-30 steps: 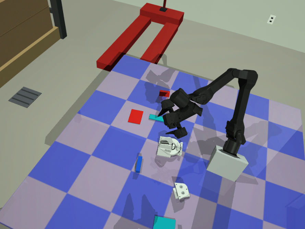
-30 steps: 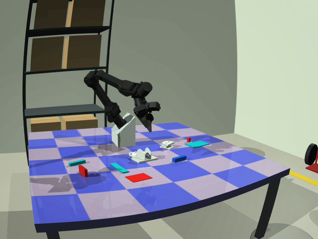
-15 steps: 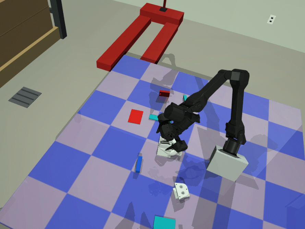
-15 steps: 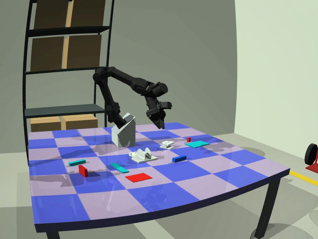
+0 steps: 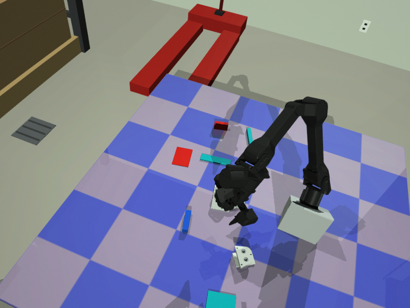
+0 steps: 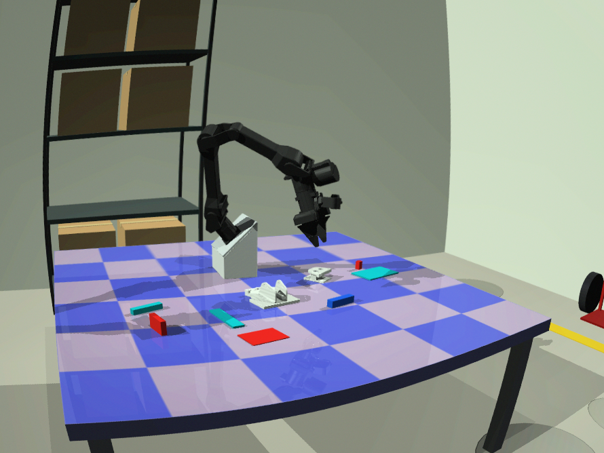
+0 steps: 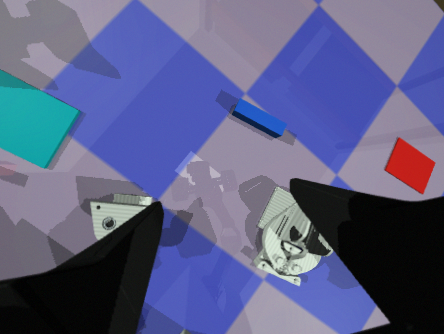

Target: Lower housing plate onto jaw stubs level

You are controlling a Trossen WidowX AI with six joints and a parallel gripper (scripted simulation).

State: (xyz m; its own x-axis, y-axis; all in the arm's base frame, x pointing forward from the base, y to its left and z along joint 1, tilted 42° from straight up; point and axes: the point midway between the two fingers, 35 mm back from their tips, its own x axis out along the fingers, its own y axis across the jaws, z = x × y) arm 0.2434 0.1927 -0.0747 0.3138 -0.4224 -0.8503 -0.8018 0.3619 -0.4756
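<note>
The white housing plate has two round holes and sits raised on a small white support on the table; my left finger partly covers it in the wrist view. The white base carries the jaws. It stands apart from the plate, largely hidden by the arm in the top view and partly by my right finger in the wrist view. My gripper is open and empty, well above the table. Its fingers spread across the gap between plate and base in the wrist view.
A blue block lies near the base. A teal slab lies beyond the plate. A red tile, two teal bars and a red block lie on the base's other side.
</note>
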